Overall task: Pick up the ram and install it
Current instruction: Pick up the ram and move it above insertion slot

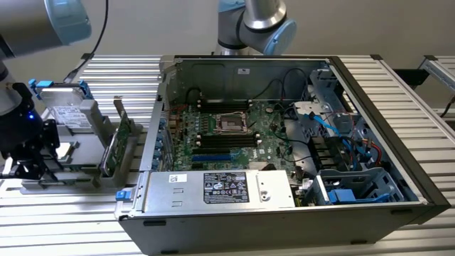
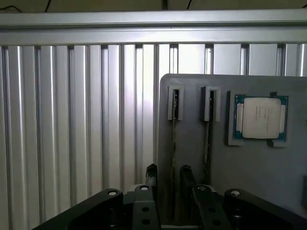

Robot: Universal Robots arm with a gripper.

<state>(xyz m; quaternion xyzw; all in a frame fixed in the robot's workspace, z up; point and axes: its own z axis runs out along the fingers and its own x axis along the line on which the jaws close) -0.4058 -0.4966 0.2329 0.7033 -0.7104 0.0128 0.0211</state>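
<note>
Two ram sticks stand on edge in the slots of a grey holder plate; I see them from above as thin dark lines. My gripper hangs open over the nearer ram, one fingertip on each side of it and not touching. The other ram stands just beyond the second fingertip. In the exterior view the gripper is at the far left, over the grey holder, well away from the motherboard in the open computer case.
A processor chip lies in a pocket of the holder beside the sticks. On the holder also stand a silver drive with blue clips and a tall green card with a metal bracket. The case walls rise around the motherboard on the slatted table.
</note>
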